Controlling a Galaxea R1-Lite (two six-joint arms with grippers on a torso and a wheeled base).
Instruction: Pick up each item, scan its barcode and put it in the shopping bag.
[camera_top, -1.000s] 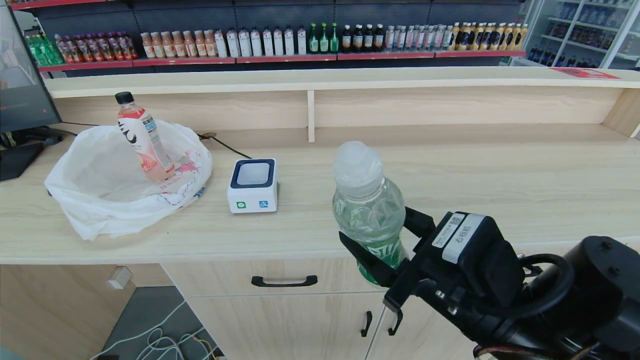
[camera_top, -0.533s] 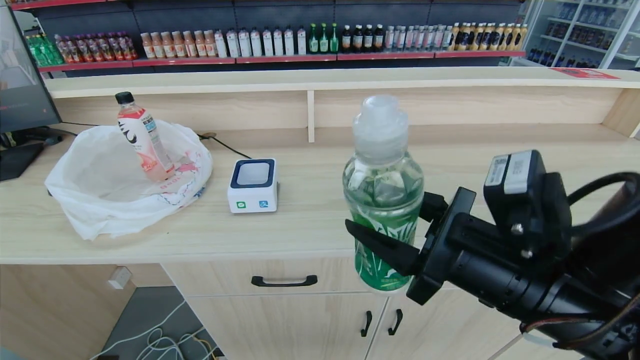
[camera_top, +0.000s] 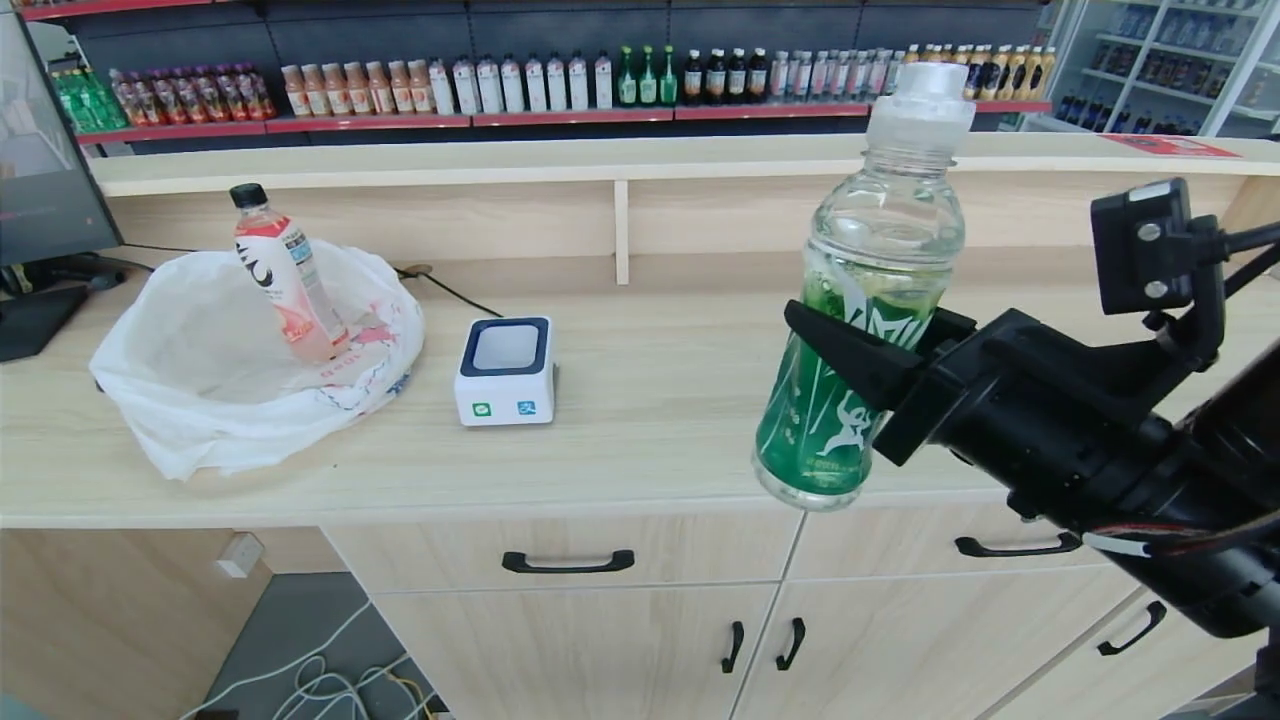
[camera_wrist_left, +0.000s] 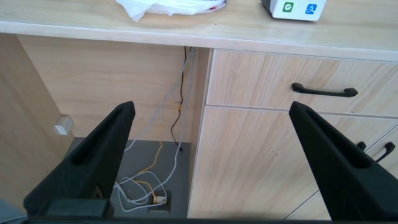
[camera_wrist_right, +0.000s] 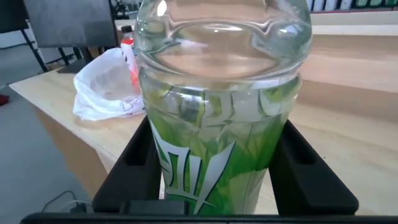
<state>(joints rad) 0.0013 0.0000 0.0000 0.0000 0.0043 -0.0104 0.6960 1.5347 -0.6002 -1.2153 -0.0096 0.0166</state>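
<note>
My right gripper (camera_top: 880, 345) is shut on a clear bottle with a green label (camera_top: 860, 330) and holds it upright in the air over the counter's front edge, right of the scanner. From the right wrist the green-label bottle (camera_wrist_right: 221, 118) sits between the fingers (camera_wrist_right: 134, 162). The white scanner (camera_top: 506, 372) with a dark-rimmed window stands on the counter. To its left a white shopping bag (camera_top: 200, 380) lies spread open with a pink-labelled bottle (camera_top: 288, 275) standing in it. My left gripper (camera_wrist_left: 217, 162) hangs open below the counter, in front of the cabinet.
The wooden counter (camera_top: 650, 400) has a raised back ledge (camera_top: 620, 165) with a divider. A dark monitor (camera_top: 45, 180) stands at the far left. A cable (camera_top: 450, 290) runs behind the scanner. Drawers with black handles (camera_top: 568, 562) sit below. Cables lie on the floor (camera_wrist_left: 149, 190).
My right gripper has lifted the green-label bottle up and to the right, from below the counter's edge to above it. Bag, pink bottle and scanner have stayed put.
</note>
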